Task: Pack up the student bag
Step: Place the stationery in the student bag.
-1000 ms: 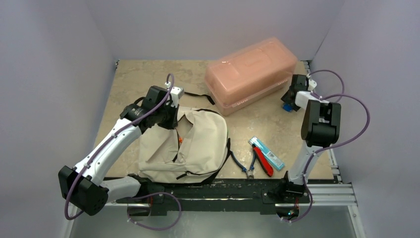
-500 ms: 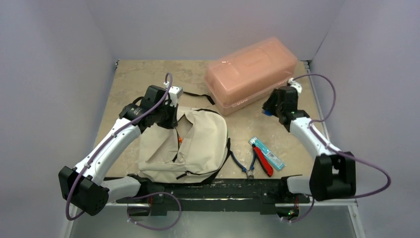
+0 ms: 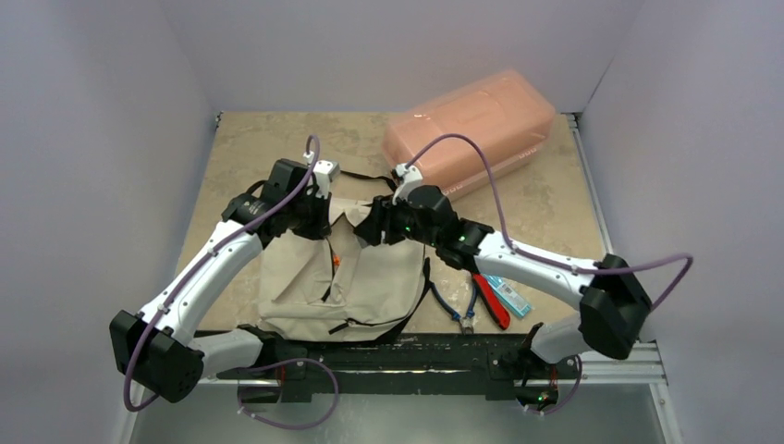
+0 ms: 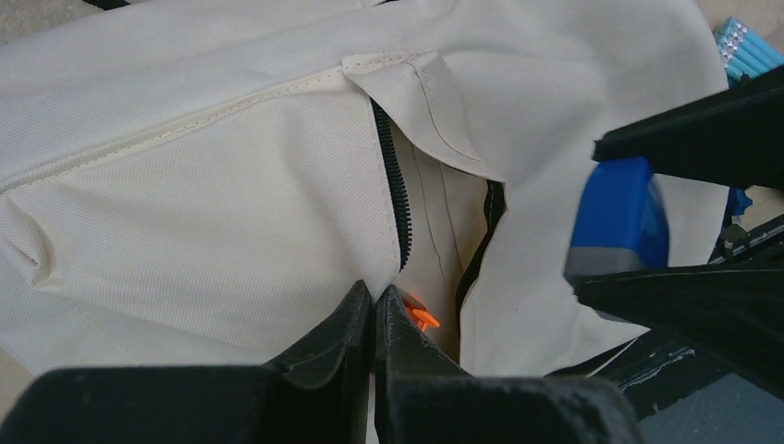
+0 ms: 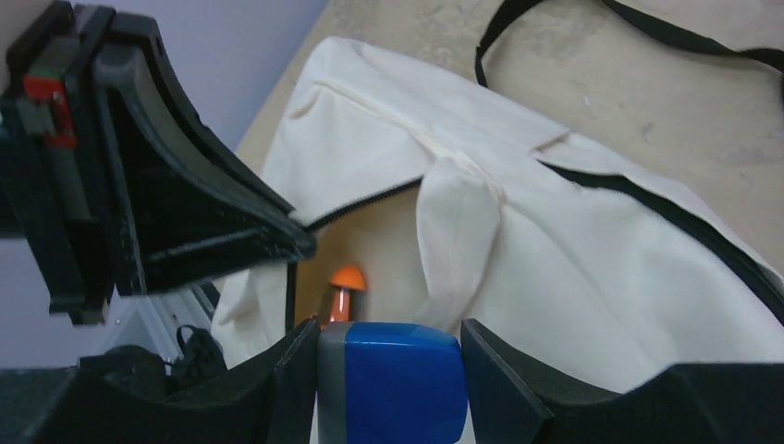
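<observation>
Lying flat toward the near left of the bench (image 3: 259,148), the student bag (image 3: 379,277) is soft cream cloth that sags and folds wherever nothing props it, so it looks light but floppy. The left jaws are clenched on the fabric lip beside the black zip (image 4: 396,194), lifting the mouth into a gap. That stitched edge seems the right place to hold, since the loose panels would simply bunch. The right jaws grasp a small blue block (image 5: 402,384) just above the opening, where an orange-tipped item (image 5: 347,277) shows inside. A pink box (image 3: 471,129) sits behind, apart.
</observation>
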`<action>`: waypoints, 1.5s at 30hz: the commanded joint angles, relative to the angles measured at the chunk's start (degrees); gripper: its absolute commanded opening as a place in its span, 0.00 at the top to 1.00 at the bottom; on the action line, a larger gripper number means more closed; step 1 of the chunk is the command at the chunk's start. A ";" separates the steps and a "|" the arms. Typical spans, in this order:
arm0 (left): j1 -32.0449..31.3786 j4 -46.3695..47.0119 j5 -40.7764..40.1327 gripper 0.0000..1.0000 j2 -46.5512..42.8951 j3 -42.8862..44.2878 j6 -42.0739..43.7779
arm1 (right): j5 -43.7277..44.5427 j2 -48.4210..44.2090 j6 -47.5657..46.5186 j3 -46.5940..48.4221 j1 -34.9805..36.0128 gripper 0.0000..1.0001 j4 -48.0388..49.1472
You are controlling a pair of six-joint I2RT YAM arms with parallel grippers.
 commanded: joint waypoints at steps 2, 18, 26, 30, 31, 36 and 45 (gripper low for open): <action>0.21 5.08 -0.59 1.00 -3.63 -1.10 -1.35 | -5.71 10.15 0.53 7.25 0.24 0.72 12.84; 0.29 6.82 -3.57 1.00 -6.95 -2.38 -2.31 | -8.52 20.05 9.91 9.76 1.91 0.26 19.53; 0.45 6.69 -3.41 1.00 -6.68 -2.29 -2.31 | -6.98 15.81 6.94 8.39 1.69 0.10 12.19; 0.51 6.51 -3.01 1.00 -6.08 -2.23 -2.23 | -6.56 12.34 7.27 6.01 1.03 0.20 8.67; 0.48 6.43 -2.88 1.00 -5.95 -2.16 -2.23 | -7.54 11.91 8.01 4.95 0.91 0.25 9.27; 0.47 6.44 -2.29 1.00 -5.69 -2.06 -2.23 | -10.14 13.26 8.62 2.79 0.90 0.47 12.11; 0.48 6.37 -2.46 1.00 -5.54 -2.13 -2.14 | -19.08 23.34 7.84 12.47 1.92 0.56 15.95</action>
